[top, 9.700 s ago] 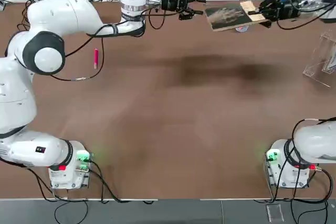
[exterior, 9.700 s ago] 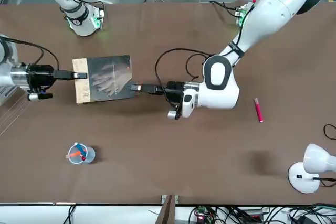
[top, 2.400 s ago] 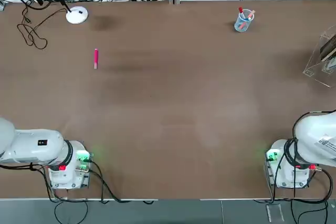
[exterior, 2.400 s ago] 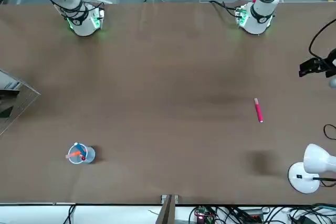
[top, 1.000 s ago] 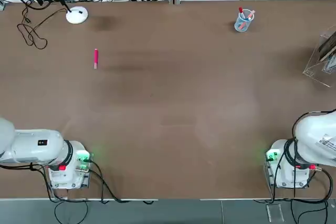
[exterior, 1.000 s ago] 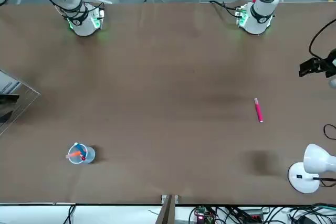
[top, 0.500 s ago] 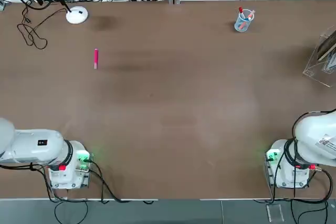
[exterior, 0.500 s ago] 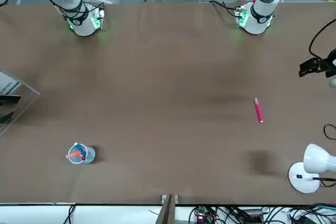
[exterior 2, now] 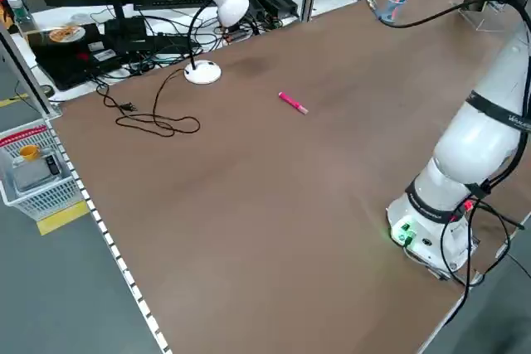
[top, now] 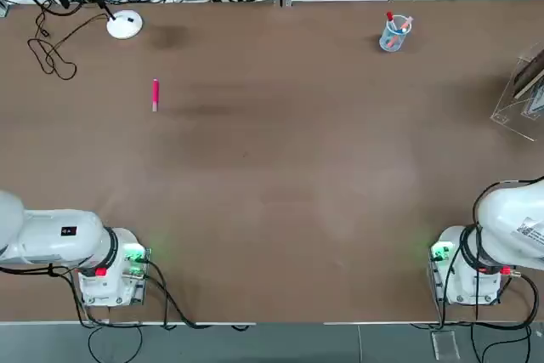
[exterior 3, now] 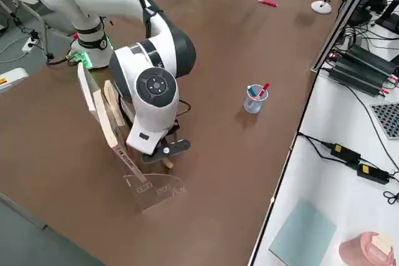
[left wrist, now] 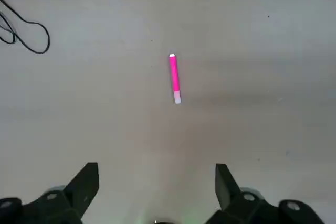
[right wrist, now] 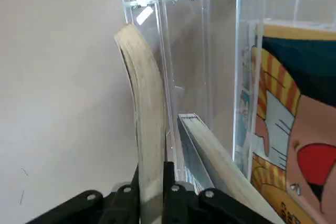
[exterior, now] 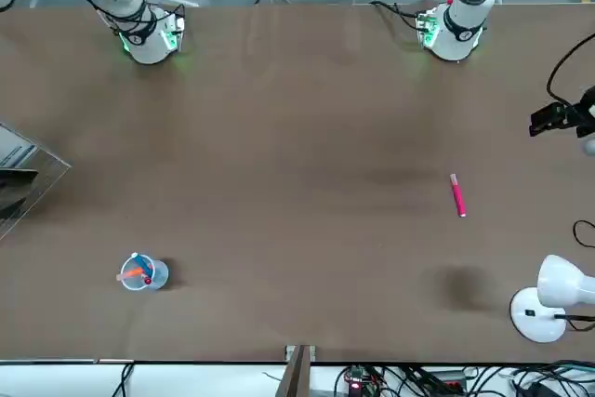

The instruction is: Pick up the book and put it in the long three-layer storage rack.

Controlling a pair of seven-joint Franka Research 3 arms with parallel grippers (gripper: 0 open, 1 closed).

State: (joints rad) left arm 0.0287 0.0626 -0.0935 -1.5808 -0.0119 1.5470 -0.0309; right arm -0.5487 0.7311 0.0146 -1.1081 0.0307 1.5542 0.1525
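Right gripper (right wrist: 152, 182) at the table's right edge, closed on the book (right wrist: 144, 124), gripped edge-on and bowed. Book standing inside the long three-layer storage rack (exterior 3: 146, 185), beside a clear panel, with another book (right wrist: 286, 129) in the neighbouring layer. Insertion judged largely complete; release and withdrawal outstanding. Left gripper (left wrist: 155, 192) high over the table's left side, fingers wide apart, empty, a pink marker (left wrist: 174, 78) on the table below. Cup of pens (top: 394, 33) at the far edge, uninvolved.
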